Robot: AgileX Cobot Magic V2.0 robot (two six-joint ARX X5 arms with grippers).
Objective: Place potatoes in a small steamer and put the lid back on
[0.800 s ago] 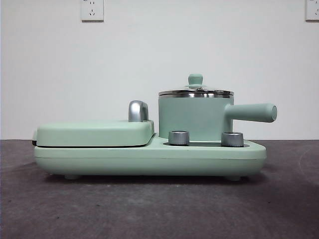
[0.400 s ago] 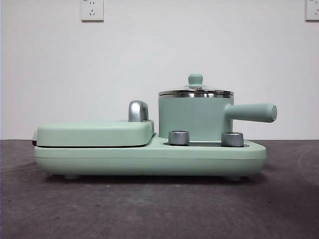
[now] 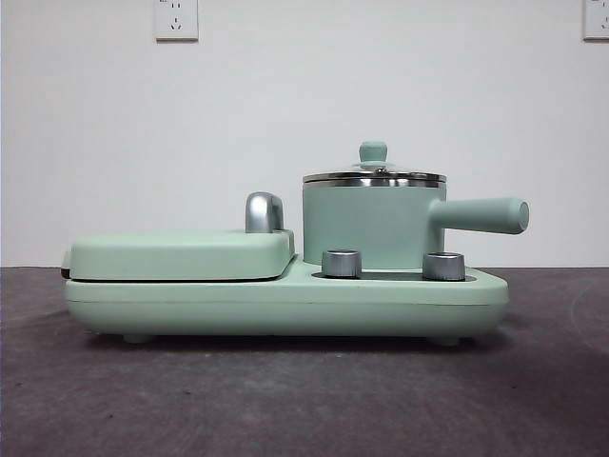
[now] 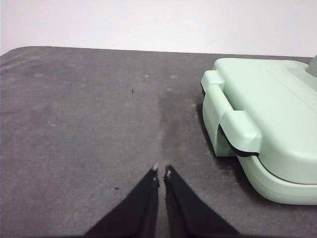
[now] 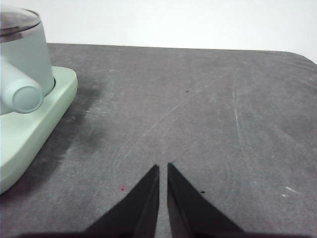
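On the dark grey tabletop you see a mint-green cooker base. Its flat griddle cover lies closed, a chrome handle behind it. Two silver dials face you; two wall sockets sit above.

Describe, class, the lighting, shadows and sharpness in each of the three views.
Front view: even, soft light; the small steamer and lid are sharp, with a thin shadow under the cooker base.
Left wrist view: the griddle cover looks pale and bright, with a soft shadow on the table beside it.
Right wrist view: the steamer's handle is slightly blurred; a shadow lies beside the base.
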